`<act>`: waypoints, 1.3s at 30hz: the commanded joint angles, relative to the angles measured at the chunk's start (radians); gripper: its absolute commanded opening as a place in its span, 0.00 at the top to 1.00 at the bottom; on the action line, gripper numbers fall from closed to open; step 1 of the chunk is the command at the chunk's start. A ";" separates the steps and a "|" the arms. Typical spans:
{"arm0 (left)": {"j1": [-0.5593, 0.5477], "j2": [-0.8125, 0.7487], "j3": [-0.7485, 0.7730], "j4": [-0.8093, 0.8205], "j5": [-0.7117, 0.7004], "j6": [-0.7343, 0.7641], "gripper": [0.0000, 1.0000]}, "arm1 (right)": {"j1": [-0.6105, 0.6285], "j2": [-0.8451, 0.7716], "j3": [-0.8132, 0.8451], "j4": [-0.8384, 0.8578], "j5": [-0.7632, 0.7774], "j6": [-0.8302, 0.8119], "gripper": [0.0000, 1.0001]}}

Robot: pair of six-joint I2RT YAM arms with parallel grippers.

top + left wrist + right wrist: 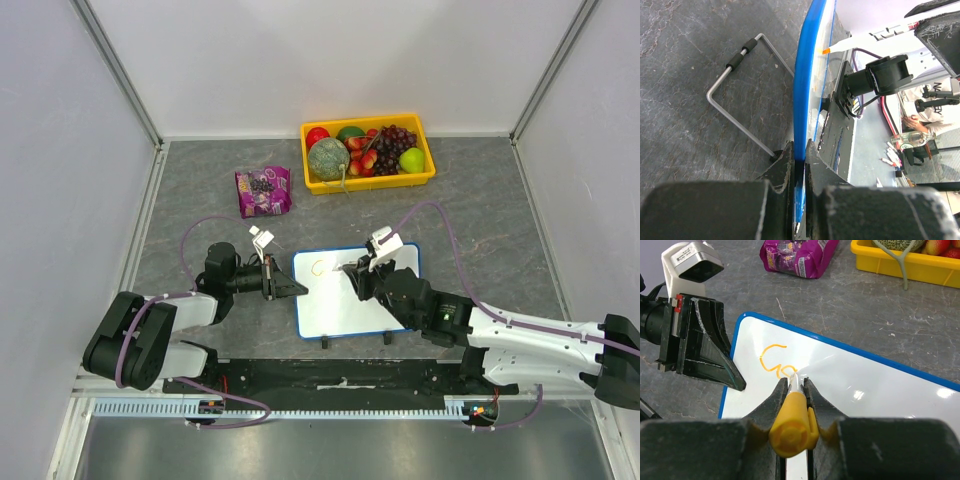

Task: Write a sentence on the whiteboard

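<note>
Orange marker (792,427) clamped tight in right fingers (770,404), tip on whiteboard (340,310) centre frame, sentence (771,360) barely started; left fingers (782,167) pinch shut on blue rim (805,75), steadying it against pen pressure.

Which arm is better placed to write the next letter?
Right. The right hand grips the marker, tip at the orange writing on the whiteboard; the left hand only clamps its blue rim.

Blue-rimmed white whiteboard (345,312); orange sentence (762,360); yellow tray (368,184).
</note>
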 commanded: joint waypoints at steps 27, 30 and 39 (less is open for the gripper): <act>-0.001 0.016 0.011 -0.023 -0.053 0.039 0.98 | -0.007 -0.021 0.000 0.025 0.066 -0.002 1.00; -0.001 0.018 0.013 -0.023 -0.053 0.041 0.98 | -0.007 -0.006 0.000 0.021 0.071 -0.004 1.00; -0.001 0.018 0.013 -0.024 -0.053 0.041 0.98 | -0.007 0.012 -0.003 -0.011 0.053 -0.007 1.00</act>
